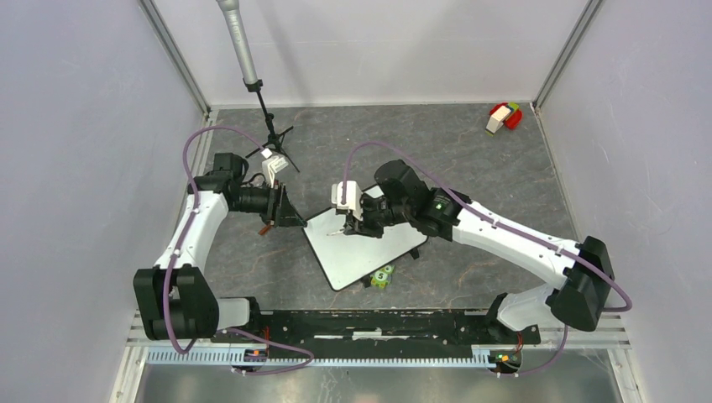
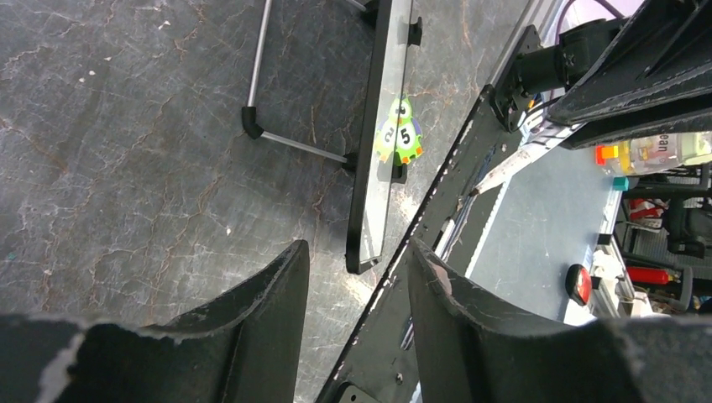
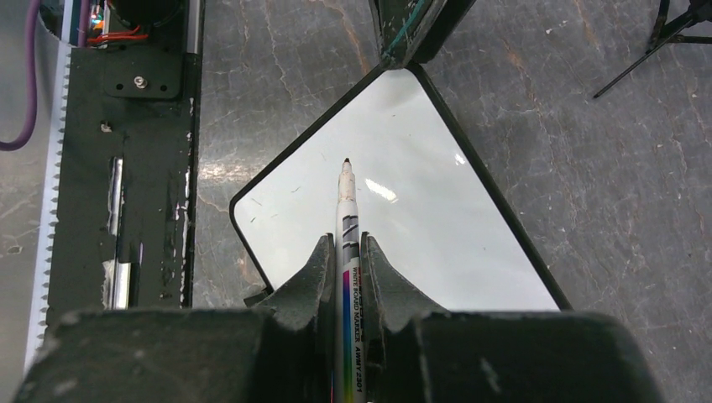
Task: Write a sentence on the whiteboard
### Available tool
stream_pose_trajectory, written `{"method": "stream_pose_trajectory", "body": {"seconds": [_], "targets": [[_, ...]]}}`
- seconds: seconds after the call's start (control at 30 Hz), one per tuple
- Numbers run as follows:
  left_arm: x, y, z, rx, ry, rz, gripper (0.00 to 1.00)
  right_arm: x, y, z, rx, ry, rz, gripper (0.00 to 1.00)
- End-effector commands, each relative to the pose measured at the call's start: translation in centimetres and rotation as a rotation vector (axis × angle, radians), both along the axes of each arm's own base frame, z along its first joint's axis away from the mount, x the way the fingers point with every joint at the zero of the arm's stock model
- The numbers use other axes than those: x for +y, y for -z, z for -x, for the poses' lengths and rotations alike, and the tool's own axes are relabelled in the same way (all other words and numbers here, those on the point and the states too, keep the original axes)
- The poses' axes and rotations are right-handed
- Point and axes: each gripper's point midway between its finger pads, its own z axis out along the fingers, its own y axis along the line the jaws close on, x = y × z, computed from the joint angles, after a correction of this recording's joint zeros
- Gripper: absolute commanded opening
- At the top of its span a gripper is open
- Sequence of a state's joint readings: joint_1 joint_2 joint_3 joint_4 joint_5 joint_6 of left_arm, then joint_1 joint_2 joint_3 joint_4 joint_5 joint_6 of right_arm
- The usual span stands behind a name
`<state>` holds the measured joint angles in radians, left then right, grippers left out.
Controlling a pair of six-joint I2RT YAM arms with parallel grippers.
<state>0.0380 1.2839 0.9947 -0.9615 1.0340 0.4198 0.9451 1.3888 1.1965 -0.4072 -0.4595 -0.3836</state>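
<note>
The whiteboard [image 1: 363,245] lies tilted on the dark table, its white face blank apart from faint specks. My right gripper [image 1: 348,223] is shut on a white whiteboard marker [image 3: 346,220], uncapped. Its dark tip points down at the board [image 3: 420,210] near its left part; I cannot tell whether it touches. My left gripper [image 1: 290,217] is open at the board's far-left corner. In the left wrist view the board shows edge-on [image 2: 382,126], its corner just beyond my open fingertips [image 2: 359,262], nothing held. A left finger [image 3: 411,25] shows at the board's corner in the right wrist view.
A green toy marked 5 [image 1: 383,276] sits against the board's near edge, also in the left wrist view [image 2: 401,134]. A grey metal leg [image 2: 290,144] juts from the board. A tripod stand [image 1: 270,138] is at the back, a red-white object [image 1: 504,117] far right, the black rail [image 1: 378,323] in front.
</note>
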Motion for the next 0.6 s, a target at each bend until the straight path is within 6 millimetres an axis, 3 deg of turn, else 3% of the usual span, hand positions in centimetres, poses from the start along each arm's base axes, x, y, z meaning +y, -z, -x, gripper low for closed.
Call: {"method": "stream_pose_trajectory", "body": {"seconds": [0.0,0.2,0.37,0.57], "targets": [[-0.5,-0.7,-0.6,-0.032,0.024,0.048,0.52,2.2,-2.8,-1.2,-0.046,0.035,-0.081,0.00],[-0.8,-0.6,-0.8,-0.021,0.037,0.056,0.42,3.5,-2.8,-2.0,-0.047,0.075,-0.096,0.00],[-1.1,-0.7,-0.6,-0.024,0.051,0.063,0.39,4.2,-2.8,-2.6,-0.049,0.098,-0.092,0.00],[-1.2,-0.5,-0.5,-0.021,0.057,0.065,0.31,4.9,-2.5,-2.4,-0.043,0.092,-0.083,0.00]]}}
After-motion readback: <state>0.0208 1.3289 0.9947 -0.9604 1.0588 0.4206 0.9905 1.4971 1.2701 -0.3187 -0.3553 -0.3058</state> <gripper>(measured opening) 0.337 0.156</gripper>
